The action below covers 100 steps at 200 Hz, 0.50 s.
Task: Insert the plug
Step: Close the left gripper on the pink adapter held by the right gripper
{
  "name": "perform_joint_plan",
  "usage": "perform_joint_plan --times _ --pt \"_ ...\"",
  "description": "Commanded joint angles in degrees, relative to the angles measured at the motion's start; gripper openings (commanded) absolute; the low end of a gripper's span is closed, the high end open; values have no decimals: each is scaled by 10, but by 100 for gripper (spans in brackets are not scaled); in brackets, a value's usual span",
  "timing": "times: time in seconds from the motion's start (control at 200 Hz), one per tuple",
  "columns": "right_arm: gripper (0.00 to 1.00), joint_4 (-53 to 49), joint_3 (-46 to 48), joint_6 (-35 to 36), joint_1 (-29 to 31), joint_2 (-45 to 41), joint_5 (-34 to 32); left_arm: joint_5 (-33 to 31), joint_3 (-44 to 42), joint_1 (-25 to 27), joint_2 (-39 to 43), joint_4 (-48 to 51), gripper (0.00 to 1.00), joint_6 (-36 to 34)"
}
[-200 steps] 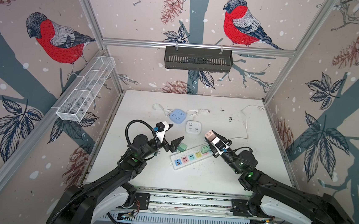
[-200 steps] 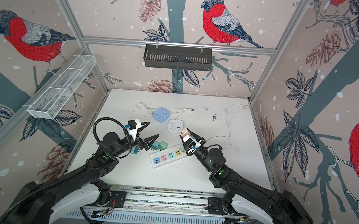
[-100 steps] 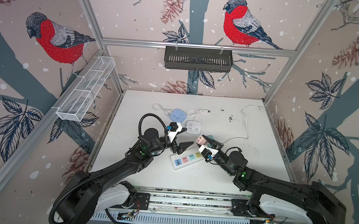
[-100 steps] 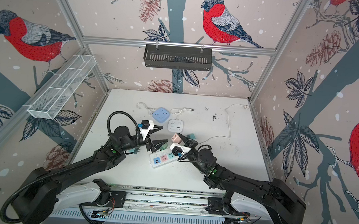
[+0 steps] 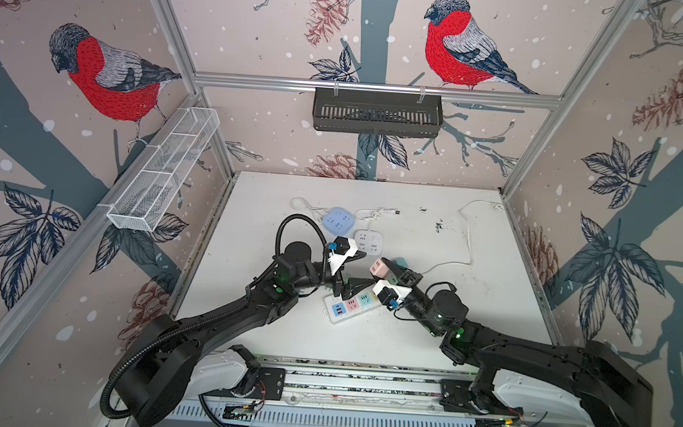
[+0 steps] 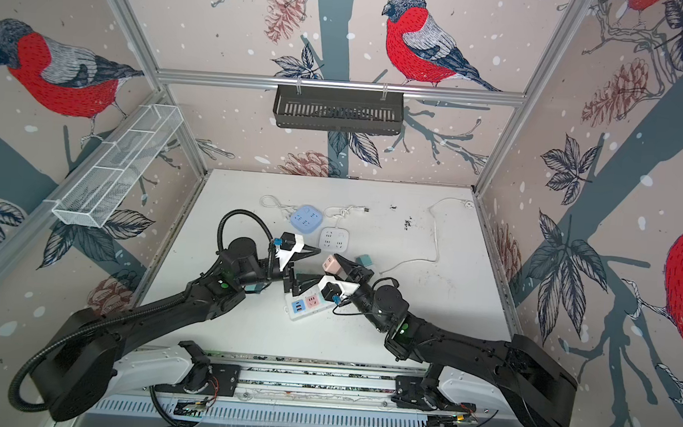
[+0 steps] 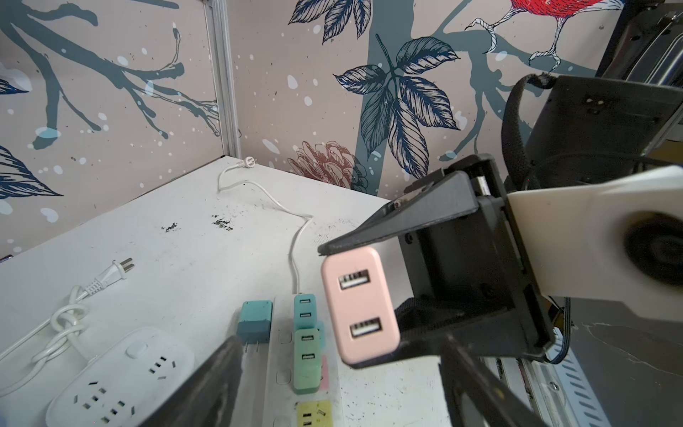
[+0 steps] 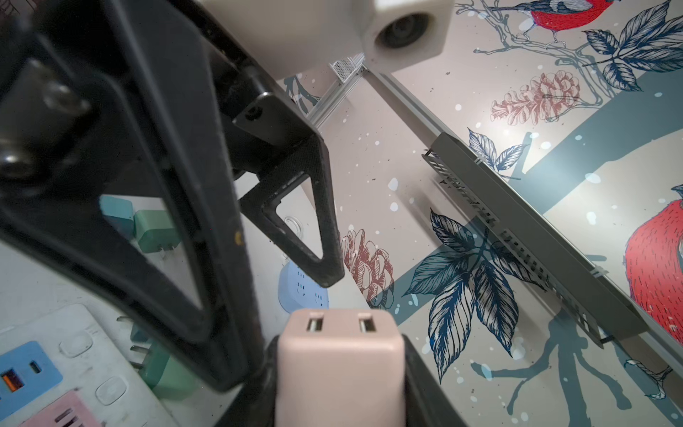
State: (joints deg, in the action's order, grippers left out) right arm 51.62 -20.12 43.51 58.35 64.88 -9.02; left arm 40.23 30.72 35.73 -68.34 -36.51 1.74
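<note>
- Right gripper (image 6: 337, 266) is clamped tight on the pink plug (image 7: 360, 307), carried clear of the table (image 5: 469, 316), USB face turned toward the left arm. Its prongs are hidden.
- Left gripper (image 5: 362, 269) gapes wide and empty, fingers just beside that plug.
- Power strip (image 5: 351, 305) lies just below both, its long axis running near-left to far-right. Green adapters (image 7: 306, 358) sit toward its far end, and neither arm is placed to push down.
- Wire basket (image 5: 163, 175) shows nothing inside; the black basket's (image 5: 376, 115) interior is hidden.
</note>
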Motion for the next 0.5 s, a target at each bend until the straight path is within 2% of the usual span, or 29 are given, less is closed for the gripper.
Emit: perform_joint_plan --times 0.0,0.295,0.495 --pt "5 41 -1 13 8 4 -1 5 20 8 -11 5 82 -3" --pt "5 75 0 29 13 19 -34 0 50 16 -47 35 74 -9" --pt "5 63 -7 40 14 23 -47 1 62 27 -59 55 70 -21"
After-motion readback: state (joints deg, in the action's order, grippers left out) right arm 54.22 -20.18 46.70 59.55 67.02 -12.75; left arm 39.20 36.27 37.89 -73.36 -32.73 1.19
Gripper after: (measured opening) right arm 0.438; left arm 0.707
